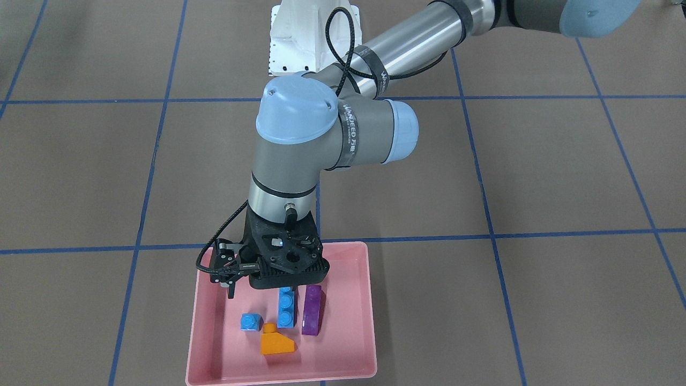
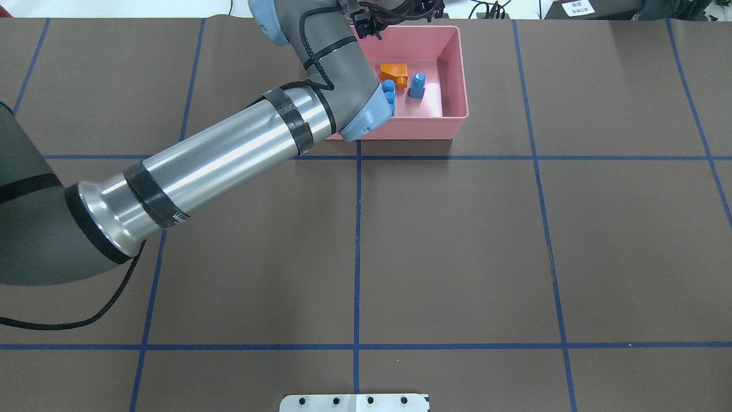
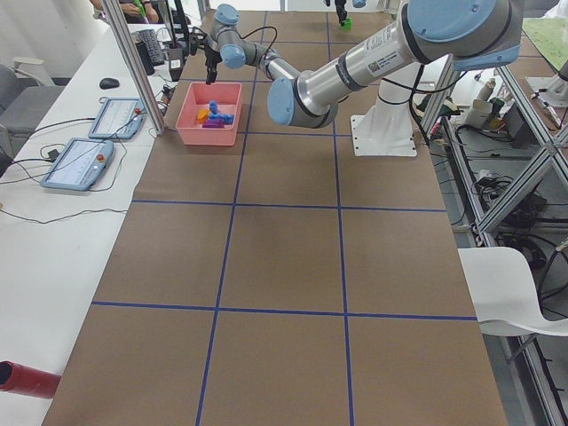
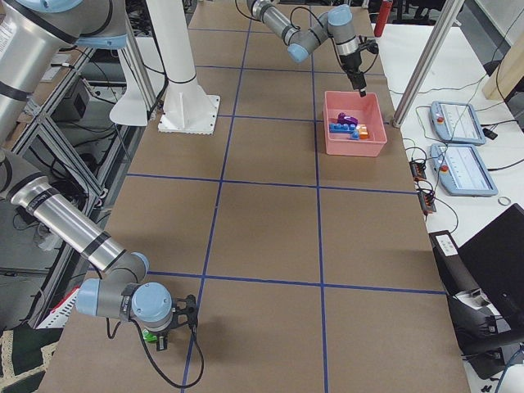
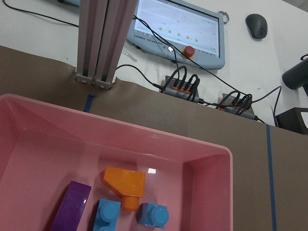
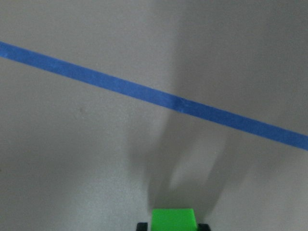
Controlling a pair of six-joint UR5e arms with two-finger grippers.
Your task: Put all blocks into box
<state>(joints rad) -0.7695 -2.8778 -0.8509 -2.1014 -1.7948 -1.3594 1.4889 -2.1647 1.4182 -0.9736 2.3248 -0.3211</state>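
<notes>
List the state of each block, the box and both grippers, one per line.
box, upright, holds four blocks
orange block, in the box
small blue block, in the box
long blue block, in the box
purple block, in the box
green block, gripped, outside the box
left gripper, above the box, apparently empty
right gripper, shut on green block

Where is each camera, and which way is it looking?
Front: across the table, facing the robot; left arm over box.
Overhead: behind the robot, looking down; left arm.
Left side: table's left end; left arm nearest.
Right side: table's right end; right arm nearest.
Left wrist: down into box; no arm.
Right wrist: down at table, green block.
Shared: box, in five views.
</notes>
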